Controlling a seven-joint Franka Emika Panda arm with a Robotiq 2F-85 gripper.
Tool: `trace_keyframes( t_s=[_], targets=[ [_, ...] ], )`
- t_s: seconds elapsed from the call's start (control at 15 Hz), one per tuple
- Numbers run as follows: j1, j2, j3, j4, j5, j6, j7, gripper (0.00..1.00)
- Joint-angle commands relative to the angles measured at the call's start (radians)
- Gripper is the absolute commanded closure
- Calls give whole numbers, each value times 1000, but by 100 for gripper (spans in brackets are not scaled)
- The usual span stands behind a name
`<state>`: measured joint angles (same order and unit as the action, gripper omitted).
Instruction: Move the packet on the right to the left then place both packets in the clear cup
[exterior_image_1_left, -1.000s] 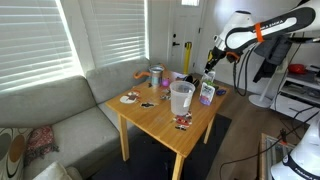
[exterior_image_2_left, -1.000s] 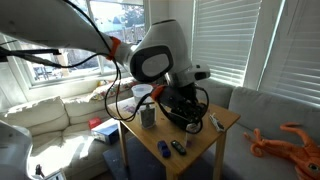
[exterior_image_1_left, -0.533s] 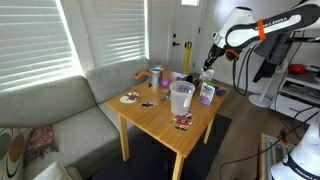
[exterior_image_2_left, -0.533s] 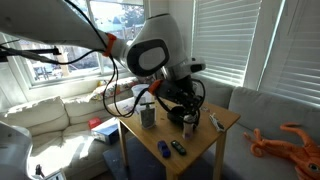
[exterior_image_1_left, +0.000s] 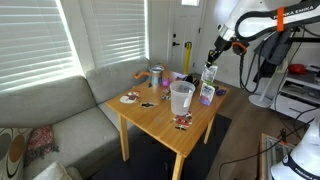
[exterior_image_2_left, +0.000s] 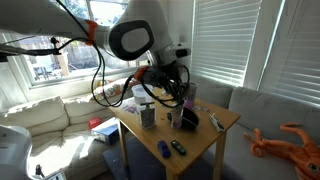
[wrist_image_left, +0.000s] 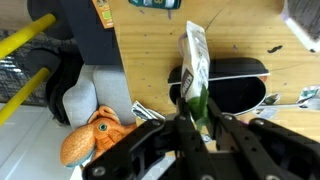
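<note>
My gripper (exterior_image_1_left: 210, 66) is shut on one pale packet (exterior_image_1_left: 209, 75) and holds it in the air above the table's far corner. In the wrist view the packet (wrist_image_left: 195, 55) stands between my fingers (wrist_image_left: 196, 112); its lower end looks green there. The other packet (exterior_image_1_left: 207, 94) stands upright on the wooden table (exterior_image_1_left: 160, 115), just below the held one, and also shows in an exterior view (exterior_image_2_left: 187, 118). The clear cup (exterior_image_1_left: 181, 97) stands near the table's middle, beside that packet; it also shows in an exterior view (exterior_image_2_left: 147, 116).
A silvery-blue mug (exterior_image_1_left: 156, 76) stands at the table's back. A small red-and-white flat item (exterior_image_1_left: 183, 122) lies near the front edge, a small flat cutout (exterior_image_1_left: 130, 98) at the side. A sofa (exterior_image_1_left: 60, 110) adjoins the table. An orange plush toy (wrist_image_left: 90, 135) lies on the sofa.
My gripper has risen with the packet in it and swung a little to the side. The other packet and the cup have not moved.
</note>
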<state>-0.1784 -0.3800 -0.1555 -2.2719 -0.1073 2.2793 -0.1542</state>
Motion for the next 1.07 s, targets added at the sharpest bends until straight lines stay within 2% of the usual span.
trace_keyframes(
  t_s=[0.0,0.47,1.0],
  targets=[
    [9,-85,27,-62,-4,-51,68,95],
    [-8,-159,87,-167,-5,-50,281,95],
    [-5,-185,99,-225,20,-64,375,95]
  ],
)
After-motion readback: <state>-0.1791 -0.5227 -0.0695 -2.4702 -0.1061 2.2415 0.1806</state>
